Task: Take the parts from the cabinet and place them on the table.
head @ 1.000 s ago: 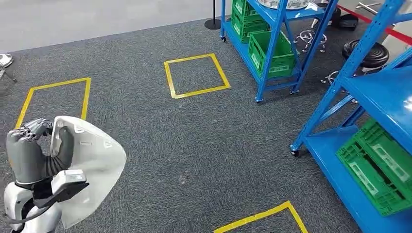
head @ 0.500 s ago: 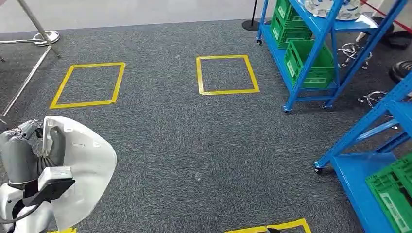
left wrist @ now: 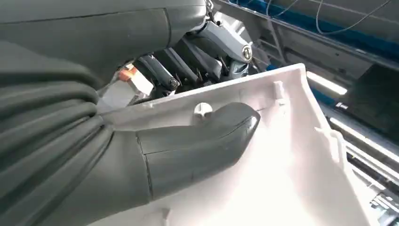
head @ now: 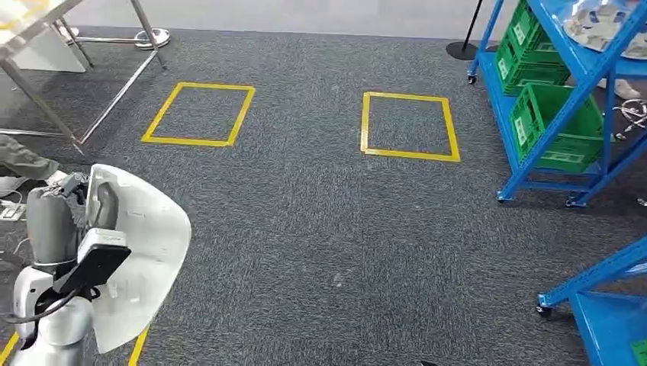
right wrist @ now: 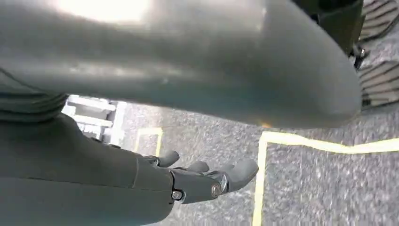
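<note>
My left hand grips a large white curved plastic part low at the left of the head view, held upright above the carpet. In the left wrist view my thumb presses on the inside of the white part, with the dark fingers behind its edge. My right hand hangs over the carpet with its fingers stretched out and nothing in it. The blue cabinet stands at the far right. A metal-legged table shows at the far left corner.
Green crates sit on the cabinet's lower shelves. Two yellow tape squares mark the grey carpet ahead. A second blue rack's foot is at the lower right. A person's leg and shoe lie at the left edge.
The camera has turned left: the cabinets slid to the right edge and the table's legs came into view. My left hand still holds the white part.
</note>
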You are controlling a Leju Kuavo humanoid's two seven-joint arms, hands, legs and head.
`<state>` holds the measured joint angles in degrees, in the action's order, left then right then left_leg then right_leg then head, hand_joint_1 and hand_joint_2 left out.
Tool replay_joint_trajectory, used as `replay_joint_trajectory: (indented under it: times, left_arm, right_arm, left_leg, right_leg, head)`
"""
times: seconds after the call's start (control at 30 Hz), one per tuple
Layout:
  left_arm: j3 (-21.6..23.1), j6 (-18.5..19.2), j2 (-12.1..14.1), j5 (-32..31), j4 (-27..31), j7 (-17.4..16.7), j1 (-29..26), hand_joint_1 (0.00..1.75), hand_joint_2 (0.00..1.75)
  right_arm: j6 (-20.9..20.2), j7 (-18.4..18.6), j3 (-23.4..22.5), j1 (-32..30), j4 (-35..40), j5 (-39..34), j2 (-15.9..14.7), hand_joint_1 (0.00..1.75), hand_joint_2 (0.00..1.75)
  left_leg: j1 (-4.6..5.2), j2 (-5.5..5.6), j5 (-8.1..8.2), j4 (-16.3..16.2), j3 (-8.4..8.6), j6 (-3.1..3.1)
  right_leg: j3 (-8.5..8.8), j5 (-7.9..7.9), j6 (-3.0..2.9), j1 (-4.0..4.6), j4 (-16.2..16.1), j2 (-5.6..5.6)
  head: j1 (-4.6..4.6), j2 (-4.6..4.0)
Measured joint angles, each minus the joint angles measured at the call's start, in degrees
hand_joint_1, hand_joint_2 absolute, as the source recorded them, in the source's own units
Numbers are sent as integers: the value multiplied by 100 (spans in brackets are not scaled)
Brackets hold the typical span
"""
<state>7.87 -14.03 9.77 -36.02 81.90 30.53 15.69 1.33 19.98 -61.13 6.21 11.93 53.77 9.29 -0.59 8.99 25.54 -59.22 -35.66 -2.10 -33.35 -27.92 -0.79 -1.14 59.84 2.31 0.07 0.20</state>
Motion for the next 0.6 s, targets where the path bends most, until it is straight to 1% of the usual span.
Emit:
replay_joint_trajectory:
  times: [0.03,0.07,0.1,0.13,0.17,0.2,0.23,0.27,0.3,0.33,0.37,0.4,0.43,0.47,0.5,0.53,0.57,0.6]
  left_arm:
    - [-4,2,4,26,-28,2,16,175,175]
    - [-2,20,2,39,-57,4,83,175,175]
    - [0,18,-15,35,-98,20,150,175,175]
    - [2,-26,-31,-23,-142,9,184,175,175]
    - [4,-94,-39,-99,-184,-13,199,175,175]
    - [4,-180,-46,-153,-232,-33,201,175,175]
    - [4,-219,-50,-157,-251,-33,203,175,175]
    - [4,-249,-57,-160,-253,-13,204,175,175]
    - [4,-276,-66,-160,-251,15,207,175,175]
    - [4,-295,-74,-160,-247,28,212,175,175]
    - [6,-304,-89,-160,-243,28,231,175,175]
    - [9,-313,-109,-157,-240,37,234,175,175]
    - [9,-341,-109,-155,-234,52,229,175,175]
    - [9,-376,-109,-155,-216,100,217,175,175]
    - [9,-418,-112,-160,-192,144,220,175,175]
    - [7,-450,-131,-184,-151,153,220,175,175]
    - [9,-485,-147,-225,-127,155,257,175,175]
    - [7,-509,-162,-267,-124,157,267,175,175]
  right_arm:
    - [2,0,-2,4,0,0,-2,0,0]
    - [0,-9,-9,-1,0,-11,-2,0,0]
    - [0,-11,-15,-9,0,-11,-2,0,0]
    - [0,-11,-20,-15,0,-11,-2,0,0]
    - [0,-11,-22,-18,0,-9,-4,0,0]
    - [-2,-11,-24,-17,0,-7,-4,0,0]
    - [-9,-11,-24,-15,0,4,-4,0,0]
    - [-15,-11,-24,-12,0,11,-4,0,0]
    - [-15,-11,-24,-10,0,11,-2,0,0]
    - [-15,-11,-24,-10,0,11,-2,0,0]
    - [-15,-13,-24,-11,0,13,-4,0,0]
    - [-15,-17,-24,-6,0,18,-4,0,0]
    - [-17,-20,-24,1,0,18,-4,0,0]
    - [-22,-9,-24,6,0,22,-4,0,0]
    - [-35,0,-24,19,0,24,-4,0,0]
    - [-35,22,-24,30,0,24,-4,0,0]
    - [-41,20,-24,30,0,22,-4,0,0]
    - [-59,11,-26,22,0,22,-4,0,0]
  left_leg:
    - [26,-346,59,-108,-24,5]
    - [40,-626,223,-366,-156,-11]
    - [31,-775,447,-792,-365,-32]
    - [24,-833,643,-1239,-582,-47]
    - [20,-847,764,-1609,-758,-55]
    - [13,-855,752,-1761,-830,-62]
    - [11,-867,611,-1604,-747,-61]
    - [12,-895,378,-1202,-527,-55]
    - [12,-965,139,-696,-246,-41]
    - [27,-1240,-16,-152,47,-11]
    - [125,-1437,96,-40,122,44]
    - [93,-1317,67,-35,102,122]
    - [98,-1258,69,-41,85,144]
    - [117,-1180,73,-44,69,176]
    - [105,-1094,53,-12,86,224]
    - [66,-1038,30,9,111,258]
    - [48,-970,30,9,110,287]
    - [44,-909,27,9,105,313]
  right_leg:
    - [17,11,-37,2,-27,-68]
    - [18,8,-74,12,-31,-136]
    - [18,0,-86,30,-31,-218]
    - [17,-9,-101,43,-31,-309]
    - [16,-18,-110,48,-30,-393]
    - [21,-24,-109,50,-29,-482]
    - [28,-34,-106,51,-28,-554]
    - [45,-47,-99,51,-28,-630]
    - [70,-65,-86,51,-28,-698]
    - [110,-88,-59,65,-28,-763]
    - [116,-115,-19,109,-22,-814]
    - [122,-121,8,112,-19,-862]
    - [136,-129,31,111,-21,-921]
    - [163,-136,60,109,-38,-1003]
    - [191,-163,105,108,-38,-1071]
    - [174,-207,162,69,31,-796]
    - [78,-350,179,60,254,-474]
    - [-116,-548,189,58,638,-328]
  head:
    - [-20,0]
    - [-66,0]
    - [-66,0]
    - [-66,0]
    - [-68,0]
    - [-70,0]
    - [-68,0]
    - [-68,0]
    - [-70,0]
    - [-70,0]
    - [-72,0]
    - [-55,0]
    - [-61,0]
    - [-59,0]
    - [-63,0]
    - [-51,0]
    - [-44,0]
    - [-15,0]
